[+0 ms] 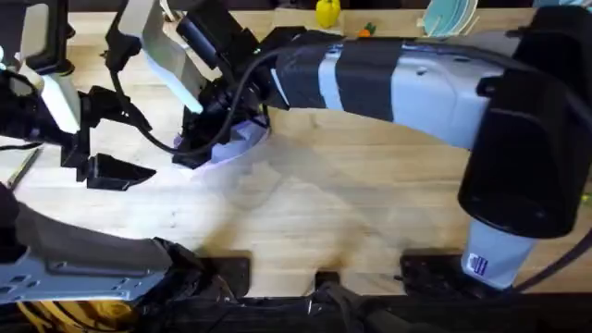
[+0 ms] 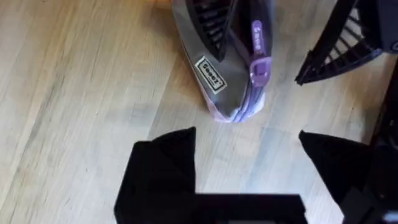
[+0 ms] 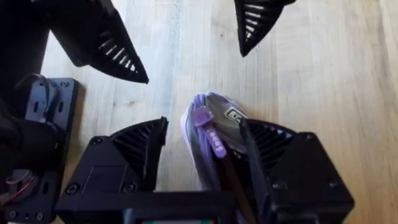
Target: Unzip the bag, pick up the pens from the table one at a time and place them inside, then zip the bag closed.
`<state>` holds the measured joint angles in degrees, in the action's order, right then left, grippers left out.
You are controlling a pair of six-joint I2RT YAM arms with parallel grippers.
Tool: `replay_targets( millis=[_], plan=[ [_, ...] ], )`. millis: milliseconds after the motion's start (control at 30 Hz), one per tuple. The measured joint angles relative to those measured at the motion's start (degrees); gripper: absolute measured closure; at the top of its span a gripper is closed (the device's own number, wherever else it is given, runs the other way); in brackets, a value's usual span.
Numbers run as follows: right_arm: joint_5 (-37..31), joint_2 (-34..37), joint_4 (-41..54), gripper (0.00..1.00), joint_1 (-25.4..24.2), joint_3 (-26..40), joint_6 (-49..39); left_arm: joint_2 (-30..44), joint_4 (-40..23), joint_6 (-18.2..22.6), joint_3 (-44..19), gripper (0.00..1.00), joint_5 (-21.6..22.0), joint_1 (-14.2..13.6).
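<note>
Lavender bag (image 3: pixel 211 134) — between right gripper's (image 3: pixel 202 146) fingers

A yellow object (image 1: pixel 326 12) stands at the far edge; a pale-blue plate (image 1: pixel 450 16) nearby.

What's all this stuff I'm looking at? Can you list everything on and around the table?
bag: one, lavender-purple with a purple zipper pull, on the table between the right gripper's fingers
pen: one thin tan stick, probably a pen, at the table's far left edge
yellow object: one, at the table's far edge, too small to identify
teal dish: one, far right edge
table: one, pale wood
left gripper: black, open, near the bag's end
right gripper: black, open, straddling the bag
</note>
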<state>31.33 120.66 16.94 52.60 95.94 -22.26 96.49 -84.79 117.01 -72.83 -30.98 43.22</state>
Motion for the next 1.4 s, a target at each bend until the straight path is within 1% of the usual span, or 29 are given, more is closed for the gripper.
replay_targets(
  millis=[133, 367, 533, 900, 967, 1000, 1100, 1133, 1167, 1267, 1333, 1400],
  plan=[
    [0.0, 1.2, -0.6, 0.291, 0.0, 0.0, 0.7, 0.0, 0.0, 0.0, 0.0, 0.007, 0.0, 0.0],
    [0.0, 1.2, -1.5, 0.332, 0.0, 0.0, 2.5, 0.0, 0.0, 0.0, 0.0, 0.007, 0.0, 0.0],
    [0.1, 1.2, -1.8, 0.389, 0.0, 0.0, 4.4, 0.0, 0.0, 0.0, 0.0, 0.007, 0.2, 0.0],
    [0.4, 1.2, -3.6, 0.462, -0.9, 0.0, 9.2, 0.0, 0.0, 0.0, 0.0, 0.007, 0.2, 0.0],
    [0.4, 1.2, -3.6, 0.494, -1.2, 0.0, 9.8, 0.0, 0.0, 0.0, 0.0, 0.008, 0.2, 0.0],
    [0.4, 1.2, -3.6, 0.593, -1.3, 0.0, 10.3, 0.0, 0.0, 0.0, 0.0, 0.007, 0.2, 0.0],
    [0.5, 1.2, -3.6, 0.647, -1.3, 0.0, 10.4, 0.0, 0.0, 0.0, 0.0, 0.008, 0.2, 0.0],
    [0.5, 1.2, -3.6, 0.687, -1.3, 0.0, 10.5, 0.0, 0.0, 0.0, 0.0, 0.007, 0.2, 0.0],
    [0.5, 1.2, -3.6, 0.738, -1.3, 0.0, 10.5, 0.0, 0.0, 0.0, 0.0, 0.008, 0.2, 0.0],
    [0.5, 1.2, -3.7, 0.941, -1.3, 0.0, 10.7, 0.0, 0.0, 0.0, 0.0, 0.008, 0.2, 0.0],
    [0.5, 1.2, -3.6, 0.966, -1.3, 0.0, 10.7, 0.0, 0.0, 0.0, 0.0, 0.007, 0.2, 0.0],
    [0.5, 1.2, -3.7, 0.966, -1.3, 0.0, 10.7, 0.0, 0.0, 0.0, 0.0, 0.006, 0.2, 0.0]
  ],
)
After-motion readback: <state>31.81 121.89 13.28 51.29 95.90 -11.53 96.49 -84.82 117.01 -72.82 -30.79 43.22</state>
